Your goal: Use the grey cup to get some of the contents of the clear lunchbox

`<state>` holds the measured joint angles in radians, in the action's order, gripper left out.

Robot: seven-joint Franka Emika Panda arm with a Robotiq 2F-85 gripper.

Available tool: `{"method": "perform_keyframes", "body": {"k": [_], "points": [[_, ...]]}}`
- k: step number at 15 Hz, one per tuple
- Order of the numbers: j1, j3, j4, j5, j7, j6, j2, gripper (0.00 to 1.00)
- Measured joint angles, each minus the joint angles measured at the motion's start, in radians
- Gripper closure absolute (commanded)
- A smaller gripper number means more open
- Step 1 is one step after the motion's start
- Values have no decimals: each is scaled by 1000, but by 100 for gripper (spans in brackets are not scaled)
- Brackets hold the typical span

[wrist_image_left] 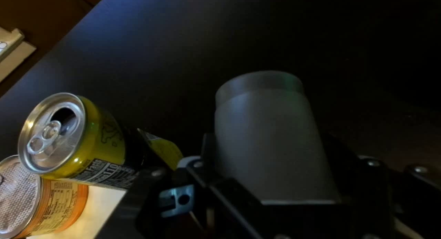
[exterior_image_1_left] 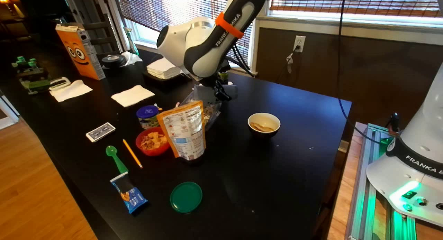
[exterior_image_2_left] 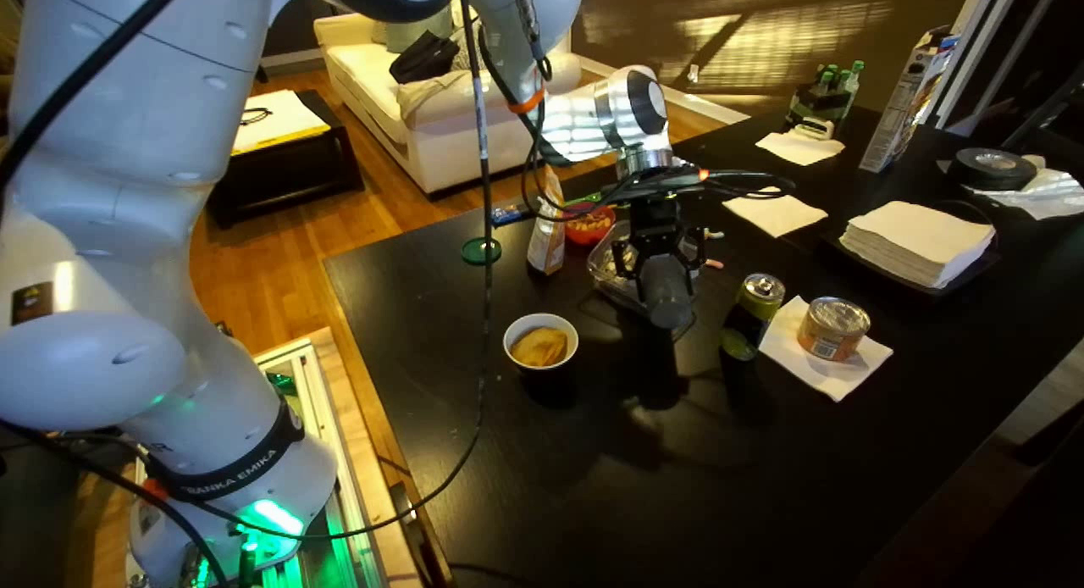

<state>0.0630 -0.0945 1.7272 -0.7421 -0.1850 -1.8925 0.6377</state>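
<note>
Cup of plain grey plastic (wrist_image_left: 263,128), slightly tapered, sits clamped between the jaws of the black two-fingered gripper (wrist_image_left: 272,154), right of centre in the wrist view; in an exterior view both partly cover the clear plastic lunchbox (exterior_image_2_left: 611,292), right of centre.

In the wrist view the gripper (wrist_image_left: 268,148) holds the grey cup (wrist_image_left: 272,139), its fingers (wrist_image_left: 208,147) seemingly against both sides though shadow blurs the contact, and at left an opened yellow can (wrist_image_left: 100,139) stands on the black table (wrist_image_left: 165,60) near an orange-labelled tin (wrist_image_left: 57,204).
</note>
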Motion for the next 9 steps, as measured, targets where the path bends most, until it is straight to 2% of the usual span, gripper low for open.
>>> {"method": "perform_keyframes", "body": {"k": [9], "points": [[-56, 11, 108, 59, -34, -199, -73, 50]]}}
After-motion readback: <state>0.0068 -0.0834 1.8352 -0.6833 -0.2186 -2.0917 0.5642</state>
